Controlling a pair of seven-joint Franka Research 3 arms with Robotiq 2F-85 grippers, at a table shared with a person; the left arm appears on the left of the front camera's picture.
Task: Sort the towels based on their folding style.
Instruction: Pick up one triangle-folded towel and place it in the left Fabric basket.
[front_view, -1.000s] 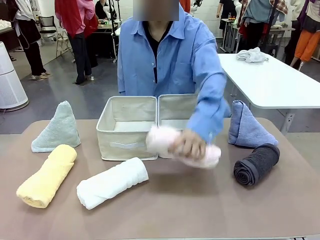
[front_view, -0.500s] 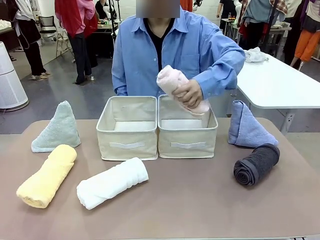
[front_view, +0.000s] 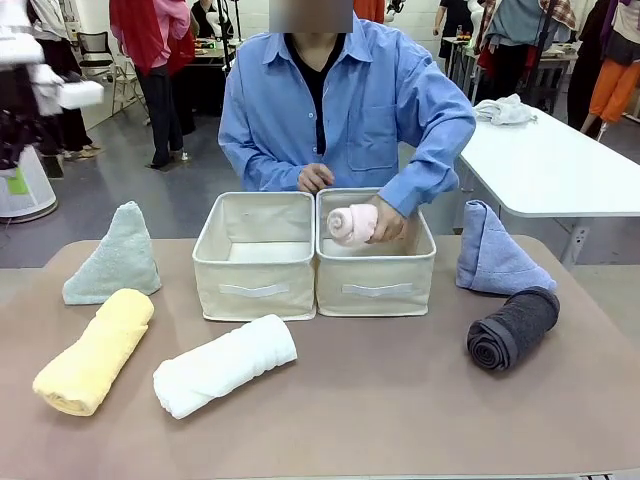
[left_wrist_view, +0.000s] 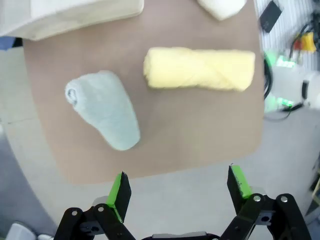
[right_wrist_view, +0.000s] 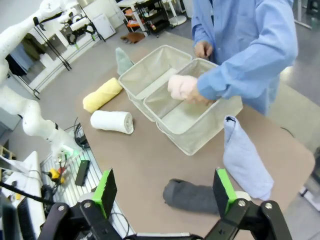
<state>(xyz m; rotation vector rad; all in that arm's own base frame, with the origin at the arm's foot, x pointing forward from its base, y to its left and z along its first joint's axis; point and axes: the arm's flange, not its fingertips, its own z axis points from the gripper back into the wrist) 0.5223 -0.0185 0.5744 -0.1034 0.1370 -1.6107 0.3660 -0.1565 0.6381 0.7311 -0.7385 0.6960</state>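
Stock count
Cylinder rolls (front_view: 224, 365): four. Triangle folds (front_view: 112, 257): two. Fabric baskets (front_view: 240, 268): two. Loose cloth (front_view: 503, 110): one.

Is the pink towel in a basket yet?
Partly in: the pink towel is low in the right basket, gripped by the person's hand; whether it touches bottom, cannot tell.

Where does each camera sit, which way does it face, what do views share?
Front view: fixed on the robot's side, facing the person, whose hand holds the pink roll at the right basket.
Left wrist view: high, looking down past the open left gripper at the yellow roll and grey-green triangle fold.
Right wrist view: raised, looking past the open right gripper at baskets and person.
All three show the yellow roll.
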